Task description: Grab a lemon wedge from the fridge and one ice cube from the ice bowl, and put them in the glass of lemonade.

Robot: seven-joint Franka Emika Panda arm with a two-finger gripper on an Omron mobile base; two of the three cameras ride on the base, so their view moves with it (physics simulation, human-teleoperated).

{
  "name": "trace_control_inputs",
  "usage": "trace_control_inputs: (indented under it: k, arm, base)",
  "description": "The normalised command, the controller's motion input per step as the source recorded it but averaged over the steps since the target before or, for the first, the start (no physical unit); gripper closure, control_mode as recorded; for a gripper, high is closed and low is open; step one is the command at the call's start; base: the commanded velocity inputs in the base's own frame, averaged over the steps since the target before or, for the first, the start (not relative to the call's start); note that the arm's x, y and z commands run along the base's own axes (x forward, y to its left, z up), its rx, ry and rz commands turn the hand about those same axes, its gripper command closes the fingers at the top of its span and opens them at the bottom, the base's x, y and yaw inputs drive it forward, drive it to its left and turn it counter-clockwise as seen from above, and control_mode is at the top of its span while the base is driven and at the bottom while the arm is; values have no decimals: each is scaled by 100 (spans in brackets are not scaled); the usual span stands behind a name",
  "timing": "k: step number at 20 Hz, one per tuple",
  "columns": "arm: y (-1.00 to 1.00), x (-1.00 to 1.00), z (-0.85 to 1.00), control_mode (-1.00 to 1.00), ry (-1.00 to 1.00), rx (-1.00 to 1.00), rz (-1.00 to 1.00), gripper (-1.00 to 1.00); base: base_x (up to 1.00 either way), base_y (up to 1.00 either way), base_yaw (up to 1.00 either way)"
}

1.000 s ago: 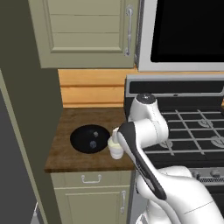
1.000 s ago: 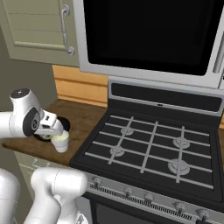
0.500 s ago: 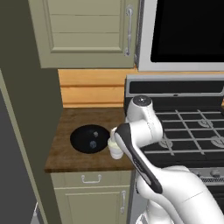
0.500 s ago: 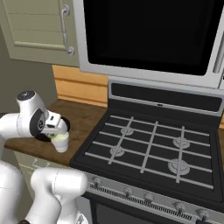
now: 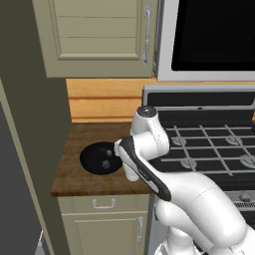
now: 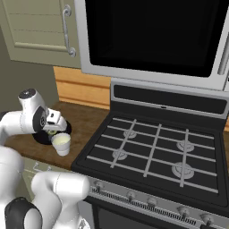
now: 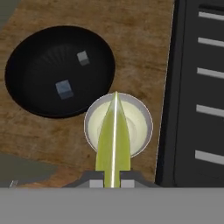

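My gripper (image 7: pixel 113 182) is shut on the lemon wedge (image 7: pixel 113 139), a thin yellow-green sliver that points out from between the tips. The wedge hangs straight above the glass of lemonade (image 7: pixel 137 119), a small whitish tumbler on the wooden counter. Just to the glass's left is the ice bowl (image 7: pixel 37 103), black and shallow, with two pale ice cubes (image 7: pixel 64 89) inside. In the right base view, the gripper (image 6: pixel 53 129) hovers just above the glass (image 6: pixel 61 144), with the bowl (image 6: pixel 41 137) behind it. From the left base view, the bowl (image 5: pixel 92 155) shows and my arm hides most of the glass (image 5: pixel 131 175).
A black gas stove (image 6: pixel 152 152) borders the counter right beside the glass. A cabinet (image 5: pixel 99 35) and microwave (image 6: pixel 152 36) hang overhead. A tall dark panel (image 5: pixel 30 124) walls off the counter's left end. Bare wooden counter (image 7: pixel 131 39) lies behind the bowl.
My arm has swung a little to the left with the lemon wedge still gripped, bringing the hand nearer over the glass. Bowl, ice cubes and glass have not moved.
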Motion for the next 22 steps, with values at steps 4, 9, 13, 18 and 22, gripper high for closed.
trace_control_inputs:
  k: [4, 9, 13, 18, 22]
  arm:
    - [0, 26, -11, -100, 5, 0, 0, 100]
    - [-11, 11, -18, -100, 1, 0, 0, 100]
    - [0, 20, -8, -100, 1, 0, 0, 100]
    - [0, 15, -35, -100, 0, 0, 0, 100]
    - [0, 0, -19, -100, 1, 0, 0, 100]
  base:
    - [0, 0, 0]
    - [0, 0, 0]
    - [0, 0, 0]
    - [0, 0, 0]
    - [0, 0, 0]
